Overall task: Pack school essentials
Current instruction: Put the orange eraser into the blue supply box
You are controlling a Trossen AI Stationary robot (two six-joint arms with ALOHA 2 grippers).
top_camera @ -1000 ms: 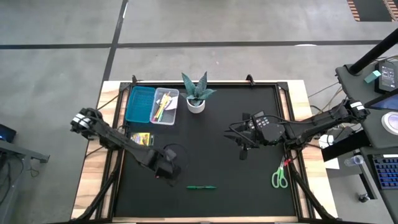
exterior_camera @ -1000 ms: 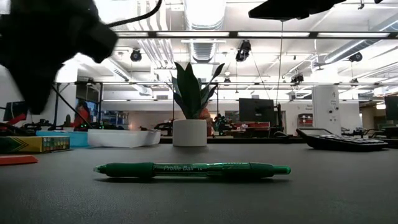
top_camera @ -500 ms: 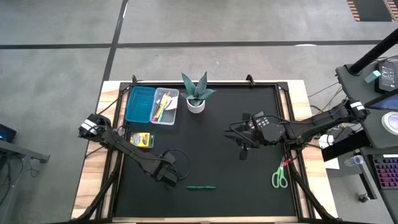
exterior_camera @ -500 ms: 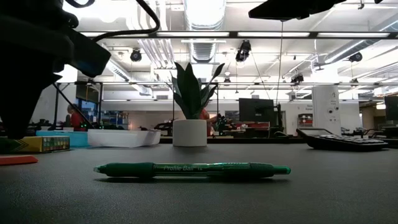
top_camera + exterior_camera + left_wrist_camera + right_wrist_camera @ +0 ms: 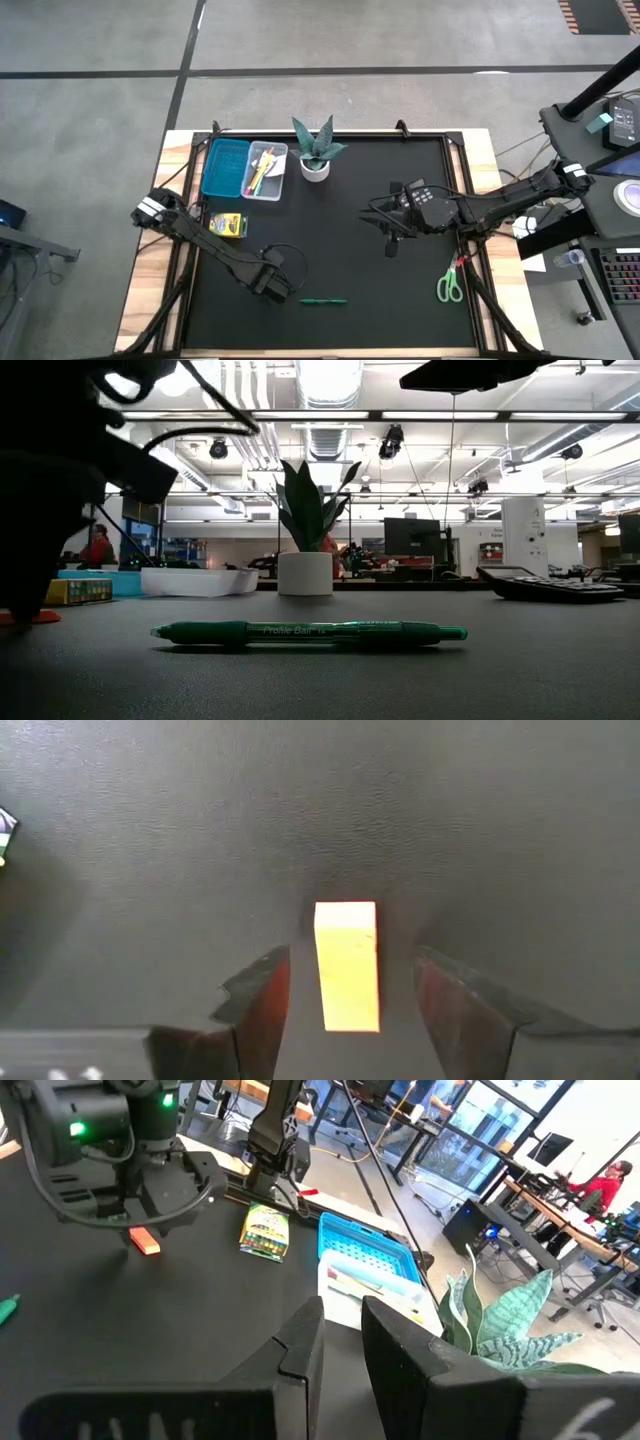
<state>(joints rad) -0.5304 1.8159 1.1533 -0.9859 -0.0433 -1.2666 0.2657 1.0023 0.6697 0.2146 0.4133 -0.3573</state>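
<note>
Your clear bin [image 5: 266, 170] holds some pens, but with the left end effector [image 5: 345, 1005] open astride the unheld eraser [image 5: 347, 965], the green pen [image 5: 323, 300], scissors [image 5: 450, 285] and crayon box [image 5: 228, 224] remain on the table [image 5: 350, 220].

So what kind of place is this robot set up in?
Probably a robotics lab or open workshop: exposed ceiling ducts, rows of workbenches with monitors behind the table, and a glass-walled office area.

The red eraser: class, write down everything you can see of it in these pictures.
The red eraser is a small plain rectangular block, orange-red and glowing under the wrist light. It lies flat on the black table mat, between the open fingers of the left gripper, which straddle it with a gap on each side. In the right wrist view it sits just under that gripper, near the yellow crayon box.
</note>
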